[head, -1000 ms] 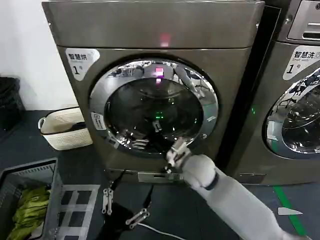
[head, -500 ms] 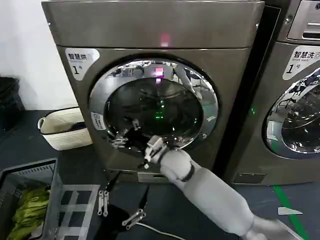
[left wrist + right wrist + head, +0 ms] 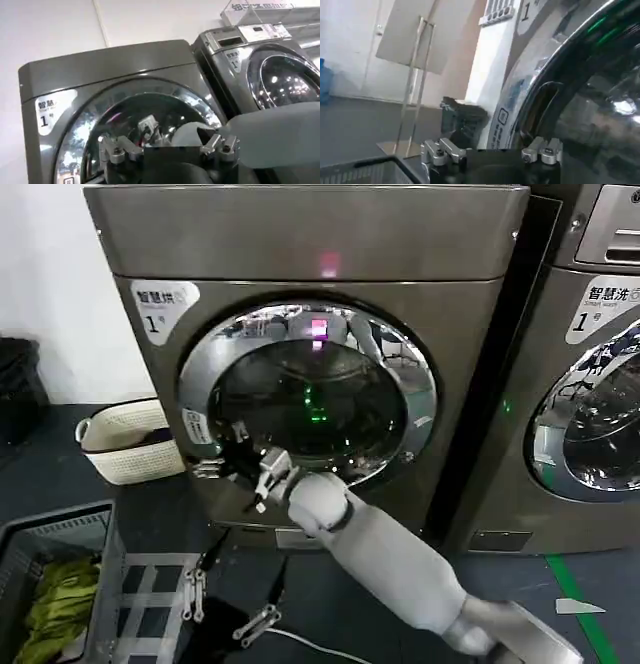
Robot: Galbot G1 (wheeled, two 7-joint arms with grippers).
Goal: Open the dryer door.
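The dryer door [image 3: 400, 369], a wide chrome ring around dark glass, sits shut on the bronze-grey dryer [image 3: 300, 234]. My right gripper [image 3: 262, 474] reaches across to the ring's lower left edge, close to the chrome, with its jaws spread and nothing between them. In the right wrist view the right gripper [image 3: 490, 152] is just short of the dryer door [image 3: 580, 100], by a dark handle recess [image 3: 543, 102] in the ring. My left gripper [image 3: 222, 606] hangs open low before the machine's base. In the left wrist view the left gripper [image 3: 169, 150] looks up at the dryer door [image 3: 95, 117].
A second, lighter silver machine [image 3: 590, 384] stands at the right. A white basket [image 3: 125, 439] sits on the floor at the left beside the dryer. A grey crate [image 3: 100, 534] with yellow-green cloth is at front left. Green tape [image 3: 575, 594] marks the floor at right.
My right gripper has slid left along the door's lower rim, from bottom centre to the lower left edge. The left gripper has drifted slightly left. The door stays shut.
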